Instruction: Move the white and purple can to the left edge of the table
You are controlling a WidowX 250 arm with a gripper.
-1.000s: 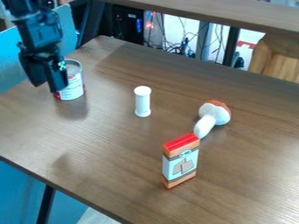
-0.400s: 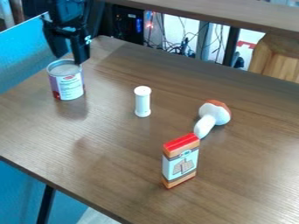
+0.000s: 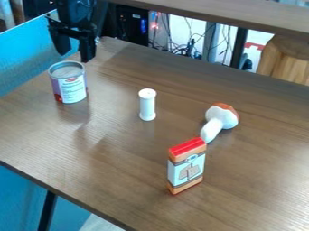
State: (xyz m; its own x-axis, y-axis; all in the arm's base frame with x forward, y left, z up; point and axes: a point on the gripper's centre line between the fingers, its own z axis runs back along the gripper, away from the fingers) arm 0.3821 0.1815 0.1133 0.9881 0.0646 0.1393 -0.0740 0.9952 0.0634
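Observation:
The black gripper (image 3: 76, 56) hangs at the upper left, open, with its two fingers apart and nothing between them. Just below it a tin can (image 3: 69, 85) with a white and purple label stands upright on the brown table (image 3: 114, 180). A white cylinder with flared ends (image 3: 147, 104) stands upright to the right of the can. Farther right lies a toy mushroom (image 3: 219, 121) with a red-brown cap and a white stem pointing down and left. In front of the mushroom a small box (image 3: 186, 166) with a red top stands upright.
A raised brown shelf (image 3: 241, 16) crosses the top edge. At the upper right is a wooden object (image 3: 283, 58), and cables hang behind the table. A blue panel (image 3: 24, 56) borders the table's left side.
From over the can's near side, the gripper has moved up and to the right, uncovering the can's rim. The can, cylinder, mushroom and box have stayed in place.

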